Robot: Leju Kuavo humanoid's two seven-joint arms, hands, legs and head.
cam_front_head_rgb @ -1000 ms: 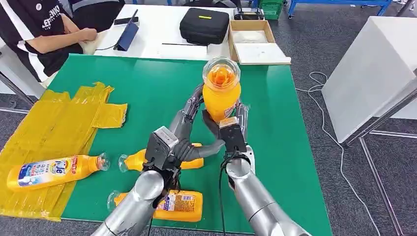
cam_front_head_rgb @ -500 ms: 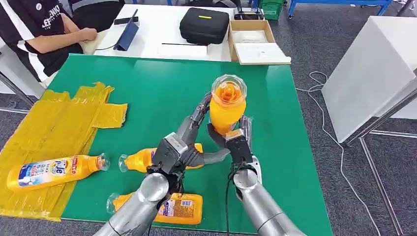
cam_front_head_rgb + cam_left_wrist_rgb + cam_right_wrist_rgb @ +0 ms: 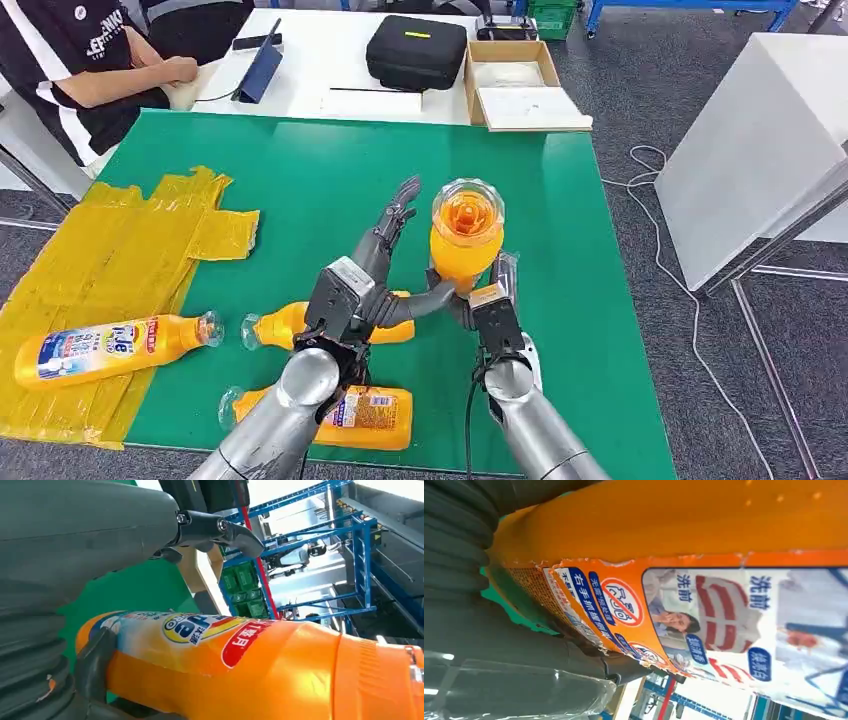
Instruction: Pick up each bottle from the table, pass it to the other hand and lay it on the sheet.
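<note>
Bottles: 4 — held bottle (image 3: 465, 235), bottle on sheet (image 3: 105, 347), 2 table bottles (image 3: 290, 325) (image 3: 365, 418)
Yellow sheets: 1 (image 3: 110, 260)
Robot hands: 2 (image 3: 375, 270) (image 3: 490, 295)
Black cases: 1 (image 3: 415, 50)
Cardboard boxes: 1 (image 3: 520, 90)

Held bottle (image 3: 464, 236): base hidden behind the right hand (image 3: 497, 300) in the head view; cap end cut off at the left wrist picture's edge.
Label print (image 3: 704, 625): partly cropped at the right wrist picture's edge.
Nearest table bottle (image 3: 345, 414): middle covered by the left arm (image 3: 285, 410).
Second table bottle (image 3: 290, 324): partly behind the left hand (image 3: 365, 290).
Yellow sheet (image 3: 110, 260): cropped at the frame's left edge.
</note>
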